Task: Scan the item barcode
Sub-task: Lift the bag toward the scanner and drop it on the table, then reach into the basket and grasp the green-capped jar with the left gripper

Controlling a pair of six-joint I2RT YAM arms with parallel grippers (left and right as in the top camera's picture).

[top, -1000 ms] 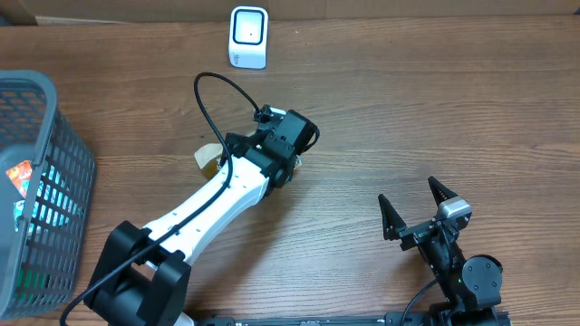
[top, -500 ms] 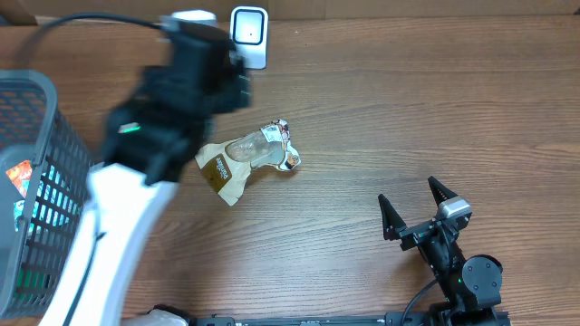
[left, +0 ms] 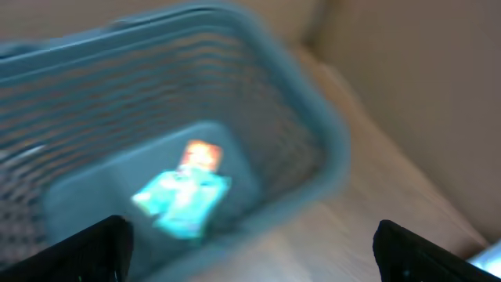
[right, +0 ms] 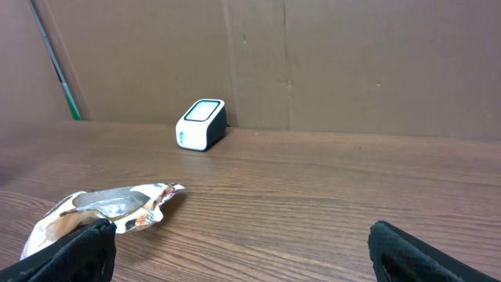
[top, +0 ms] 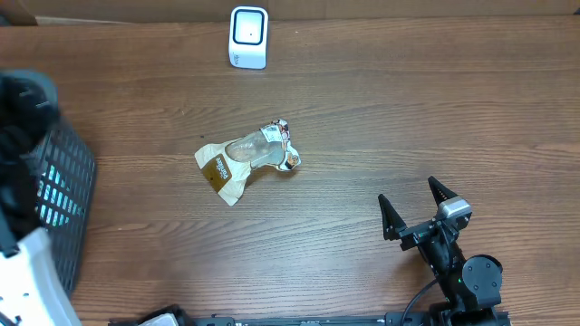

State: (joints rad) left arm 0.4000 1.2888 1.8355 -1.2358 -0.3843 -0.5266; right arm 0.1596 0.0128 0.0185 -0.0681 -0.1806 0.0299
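Now the left gripper [left: 250, 252], jaws wide and empty, has swung to the basket [top: 71, 186] at nine o'clock, leaving the snack packet [top: 246, 160] mid-table, the scanner [top: 248, 37] at its twelve. The right gripper [top: 410, 204] waits open at five. Likely it's after the next pack [left: 184, 196].

White left arm link [top: 32, 281] blurred, black right hand [top: 408, 192], pointed fingers [top: 390, 217], silver camera block [top: 452, 212], black cable [top: 419, 299]

You have even, soft light over the table [top: 408, 109]; the basket [left: 307, 106] in your left wrist view is motion-blurred.
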